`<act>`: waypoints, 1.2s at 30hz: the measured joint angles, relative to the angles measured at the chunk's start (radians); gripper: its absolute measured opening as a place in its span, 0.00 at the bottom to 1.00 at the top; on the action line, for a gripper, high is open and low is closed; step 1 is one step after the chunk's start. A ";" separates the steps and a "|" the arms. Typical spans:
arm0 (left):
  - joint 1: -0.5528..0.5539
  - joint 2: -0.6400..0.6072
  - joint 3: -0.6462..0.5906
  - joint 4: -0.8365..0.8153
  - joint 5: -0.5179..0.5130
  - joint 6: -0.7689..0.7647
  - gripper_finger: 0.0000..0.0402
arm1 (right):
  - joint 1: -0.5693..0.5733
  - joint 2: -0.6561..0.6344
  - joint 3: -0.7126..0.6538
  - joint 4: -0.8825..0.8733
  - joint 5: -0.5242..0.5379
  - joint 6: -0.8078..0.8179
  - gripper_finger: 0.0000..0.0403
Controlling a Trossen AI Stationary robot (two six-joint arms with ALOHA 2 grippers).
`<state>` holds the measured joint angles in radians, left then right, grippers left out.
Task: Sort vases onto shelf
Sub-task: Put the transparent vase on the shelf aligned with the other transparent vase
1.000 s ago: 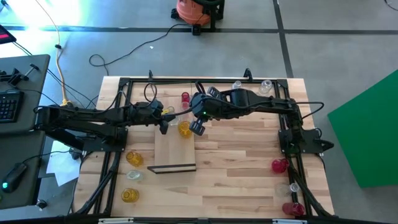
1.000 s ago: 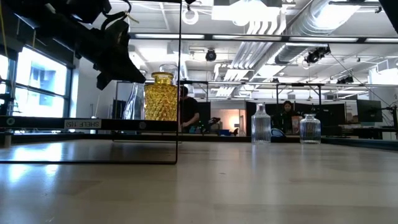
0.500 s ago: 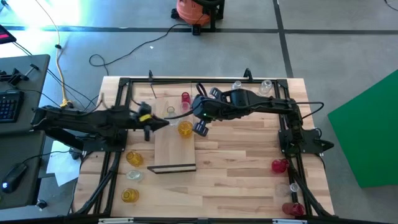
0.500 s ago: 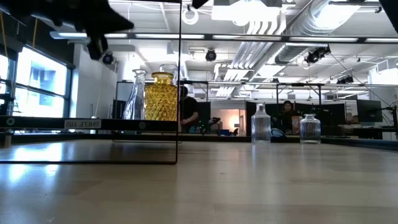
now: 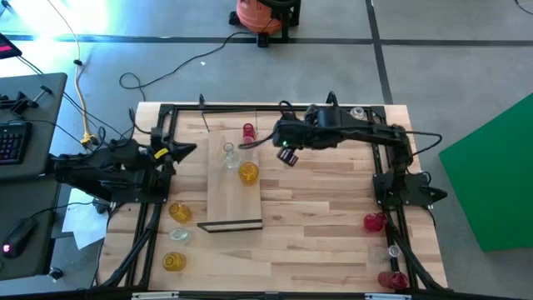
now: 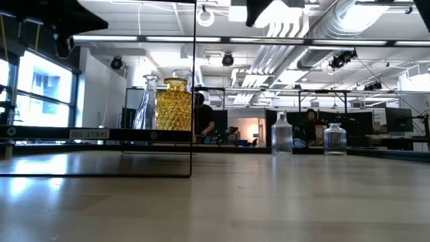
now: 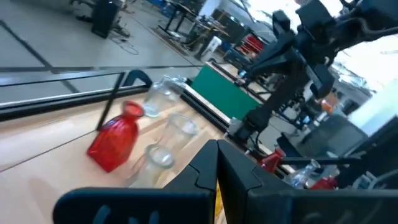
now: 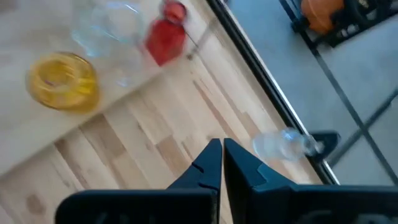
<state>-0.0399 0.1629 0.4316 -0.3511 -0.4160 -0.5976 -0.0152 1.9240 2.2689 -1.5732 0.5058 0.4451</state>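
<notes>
Left gripper (image 5: pixel 185 150) pinched closed, empty, at the table's left edge. Shelf (image 5: pixel 233 196) holds red vase (image 5: pixel 248 131), clear vase (image 5: pixel 228 154) and amber vase (image 5: pixel 247 172). Right gripper (image 5: pixel 289 155) also closed, empty, just beside the shelf's right edge.

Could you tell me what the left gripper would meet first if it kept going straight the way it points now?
Probably the clear vase on the shelf. The shut left gripper points across toward it, with the red vase slightly off line; the gripper is well above the table.
</notes>
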 joint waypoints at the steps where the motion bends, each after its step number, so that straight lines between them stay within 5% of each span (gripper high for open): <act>1: 0.000 -0.013 0.001 -0.017 -0.007 -0.009 0.00 | -0.017 -0.017 -0.025 0.007 -0.014 0.002 0.00; 6: 0.000 -0.058 0.000 -0.119 -0.075 -0.027 0.00 | -0.129 -0.060 -0.104 0.066 -0.048 -0.031 0.00; 13: 0.047 -0.031 0.000 -0.118 -0.134 0.049 0.00 | -0.277 -0.059 -0.203 0.426 -0.369 -0.221 0.00; 22: 0.246 0.184 0.000 -0.027 0.213 0.064 0.00 | -0.445 -0.058 -0.322 0.821 -0.796 -0.289 0.00; 25: 0.337 0.300 0.032 0.031 0.300 0.141 0.00 | -0.489 -0.059 -0.322 0.818 -0.858 -0.313 0.00; 30: 0.545 0.530 0.250 0.010 0.410 0.302 0.00 | -0.557 -0.059 -0.321 0.759 -0.948 -0.372 0.00; 36: 0.745 0.766 0.479 -0.039 0.519 0.388 0.00 | -0.644 -0.059 -0.319 0.626 -0.947 -0.481 0.00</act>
<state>0.7053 0.9284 0.9111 -0.3904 0.1025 -0.2091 -0.6589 1.8648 1.9495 -0.9469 -0.4412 -0.0363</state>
